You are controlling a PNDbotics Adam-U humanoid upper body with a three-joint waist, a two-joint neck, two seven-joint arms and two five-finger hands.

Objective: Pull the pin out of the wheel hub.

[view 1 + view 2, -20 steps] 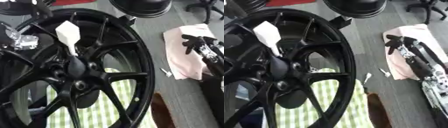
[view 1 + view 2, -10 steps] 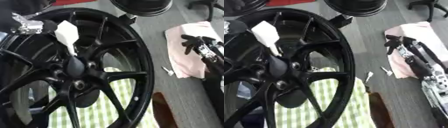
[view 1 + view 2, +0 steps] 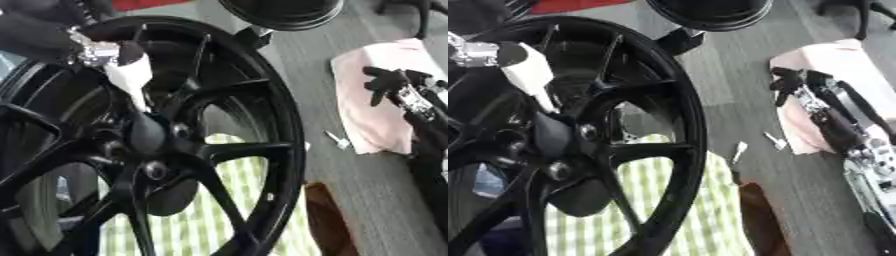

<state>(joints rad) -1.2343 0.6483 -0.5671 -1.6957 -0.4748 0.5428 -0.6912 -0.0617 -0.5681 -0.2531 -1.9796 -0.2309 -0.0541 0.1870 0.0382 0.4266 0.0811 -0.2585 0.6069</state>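
Fingers, my left hand (image 3: pixel 92 49): pinching top of white pin (image 3: pixel 131 80)
Pin: seated in hub (image 3: pixel 147 135)
Right hand (image 3: pixel 798 85): relaxed on pink cloth (image 3: pixel 372 95)

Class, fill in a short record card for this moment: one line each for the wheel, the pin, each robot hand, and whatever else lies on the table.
wheel: black spoked wheel, standing tilted, filling the left of the view
pin: white pin with its narrow end in the wheel hub, not yet out
left hand: left hand at the pin's upper end; grip cannot be made out
right hand: right hand over the pink cloth, fingers relaxed, holding nothing
under the wheel: green checked cloth
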